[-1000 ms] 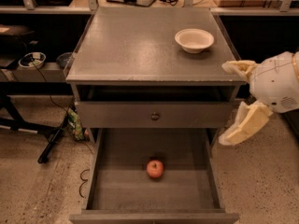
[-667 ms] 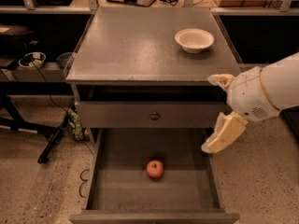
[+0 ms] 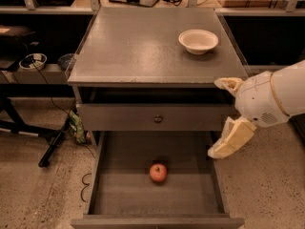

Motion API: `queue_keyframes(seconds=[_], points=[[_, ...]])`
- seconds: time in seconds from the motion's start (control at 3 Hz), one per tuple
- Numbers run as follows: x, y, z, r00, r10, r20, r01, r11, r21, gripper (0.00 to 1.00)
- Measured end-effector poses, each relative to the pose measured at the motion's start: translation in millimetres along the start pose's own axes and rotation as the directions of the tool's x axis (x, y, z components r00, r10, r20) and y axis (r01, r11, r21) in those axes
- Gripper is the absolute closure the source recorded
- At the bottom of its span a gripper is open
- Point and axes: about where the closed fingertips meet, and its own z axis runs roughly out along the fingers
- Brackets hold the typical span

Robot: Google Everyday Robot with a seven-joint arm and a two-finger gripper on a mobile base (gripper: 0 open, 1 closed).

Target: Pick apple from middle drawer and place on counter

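Observation:
The small red apple (image 3: pixel 158 172) lies on the plank floor of the open middle drawer (image 3: pixel 190 194), near its centre. The grey counter (image 3: pixel 138 42) is the top of the cabinet above it. My gripper (image 3: pixel 215 119) hangs at the cabinet's right front corner, above the drawer's right wall and to the upper right of the apple. Its two cream fingers (image 3: pixel 232 138) are spread wide apart and hold nothing.
A white bowl (image 3: pixel 198 40) stands at the counter's back right. The closed upper drawer front has a small round knob (image 3: pixel 158 119). Dark shelving with cables and small items (image 3: pixel 32 61) stands to the left, with black stand legs (image 3: pixel 52 144) on the speckled floor.
My gripper has moved left and a little down, from beside the cabinet's right edge to over the drawer's right wall. The apple has not moved.

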Motion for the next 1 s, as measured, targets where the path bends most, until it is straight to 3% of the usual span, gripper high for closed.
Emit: queue_keyframes(seconds=[0.33,1.0], points=[[12.9,3.1,5.3,0.999,0.01,0.033,-0.011,0.9999,0.002,0.0],[35.9,7.5,38.0,1.0,0.019,0.021,-0.018,0.9996,-0.022,0.0]])
